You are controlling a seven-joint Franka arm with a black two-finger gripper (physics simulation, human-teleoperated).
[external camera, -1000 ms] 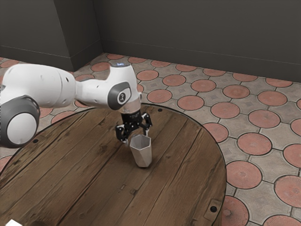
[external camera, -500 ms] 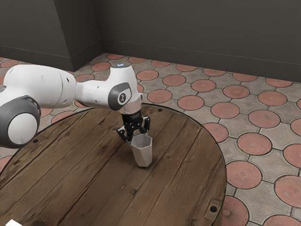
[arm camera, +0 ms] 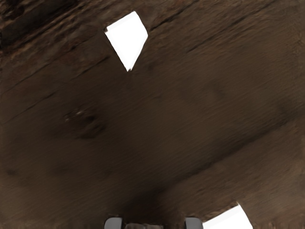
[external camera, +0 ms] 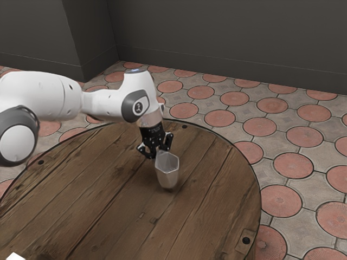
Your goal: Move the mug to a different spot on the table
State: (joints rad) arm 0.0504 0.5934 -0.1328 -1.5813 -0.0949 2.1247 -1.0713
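mug (external camera: 167, 172) shifted toward exterior view's right

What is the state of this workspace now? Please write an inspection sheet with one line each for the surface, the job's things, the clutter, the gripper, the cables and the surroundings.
Surface: round table of dark wooden planks, with bolts at its rim.
Job's things: one pale faceted mug, opening upward, near the table's middle.
Clutter: a small white thing at the table's edge in the exterior view's lower left corner; too little shows to name it.
Gripper: the gripper is low at the mug's rim, on the side toward the exterior view's left; whether it grips the mug cannot be told.
Cables: nothing seen.
Surroundings: floor of round red tiles; dark walls behind.
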